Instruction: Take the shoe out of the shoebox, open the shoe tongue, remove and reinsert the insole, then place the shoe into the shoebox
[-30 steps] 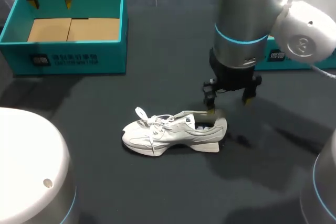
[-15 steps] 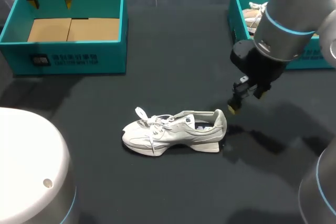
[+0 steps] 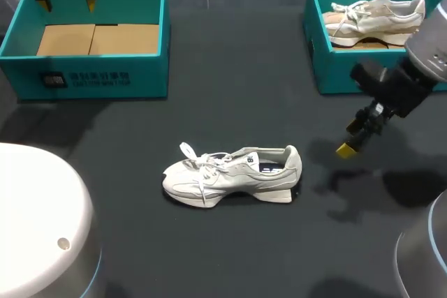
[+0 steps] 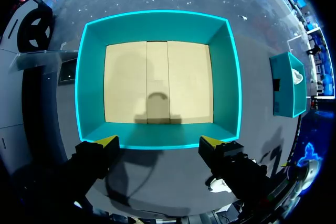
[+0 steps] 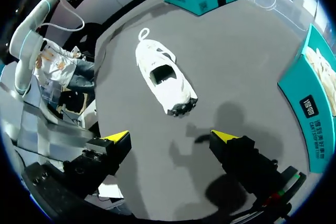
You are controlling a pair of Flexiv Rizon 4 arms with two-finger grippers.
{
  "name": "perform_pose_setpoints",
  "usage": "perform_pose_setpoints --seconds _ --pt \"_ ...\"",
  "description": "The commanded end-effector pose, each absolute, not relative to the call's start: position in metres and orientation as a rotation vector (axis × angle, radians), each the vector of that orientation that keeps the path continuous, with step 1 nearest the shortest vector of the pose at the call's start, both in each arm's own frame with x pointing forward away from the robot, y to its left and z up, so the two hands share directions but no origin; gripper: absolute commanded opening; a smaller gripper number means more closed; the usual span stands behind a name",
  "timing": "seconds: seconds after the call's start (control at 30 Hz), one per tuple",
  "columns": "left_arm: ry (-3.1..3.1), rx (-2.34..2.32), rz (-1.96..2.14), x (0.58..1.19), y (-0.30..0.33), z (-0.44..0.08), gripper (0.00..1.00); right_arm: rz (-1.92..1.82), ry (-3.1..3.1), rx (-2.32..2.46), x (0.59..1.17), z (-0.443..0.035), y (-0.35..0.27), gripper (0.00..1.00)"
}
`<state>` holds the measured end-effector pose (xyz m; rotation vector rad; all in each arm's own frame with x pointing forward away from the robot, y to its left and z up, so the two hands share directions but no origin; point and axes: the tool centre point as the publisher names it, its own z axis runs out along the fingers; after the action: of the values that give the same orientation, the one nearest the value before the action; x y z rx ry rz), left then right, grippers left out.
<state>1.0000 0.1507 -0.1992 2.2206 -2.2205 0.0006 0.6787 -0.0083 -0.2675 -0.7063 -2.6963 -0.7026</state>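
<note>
I see the white shoe [image 3: 234,176] out on the dark table [image 3: 230,256], standing on its sole with its laces loose and its collar gaping; it sits in neither box.

My right gripper [image 3: 351,137] hangs off the heel end of that shoe, clear of it and above the table, casting a shadow just past the heel. From its wrist camera the shoe lies ahead of the fingers, heel nearest them. Those fingers are spread wide and hold nothing.

Well beyond the shoe's toe end stands the teal shoebox [image 3: 98,75] with a tan cardboard floor [image 4: 157,82]. My left gripper [image 3: 68,3] is over the rim of that box on the side nearest the shoe. Its yellow tips are set far apart and carry nothing.

Beyond the shoe's heel end, past my right gripper, is a second teal shoebox [image 3: 328,68] with another pale shoe [image 3: 377,15] lying inside it
</note>
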Motion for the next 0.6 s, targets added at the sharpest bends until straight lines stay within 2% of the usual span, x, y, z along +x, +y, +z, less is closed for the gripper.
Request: perform_pose_setpoints --seconds 0.03,0.27,0.6 --pt "-2.221 2.221 0.0 1.0 0.15 -0.199 1.0 -1.318 -2.568 -0.584 0.674 -0.273 -0.018 1.0" --pt "-2.221 2.221 0.0 1.0 0.15 -0.199 1.0 -1.674 -2.532 -0.334 0.674 -0.281 -0.032 1.0" --pt "-2.221 2.221 0.0 1.0 0.15 -0.199 1.0 -1.794 -2.61 -0.277 0.678 -0.313 -0.053 1.0"
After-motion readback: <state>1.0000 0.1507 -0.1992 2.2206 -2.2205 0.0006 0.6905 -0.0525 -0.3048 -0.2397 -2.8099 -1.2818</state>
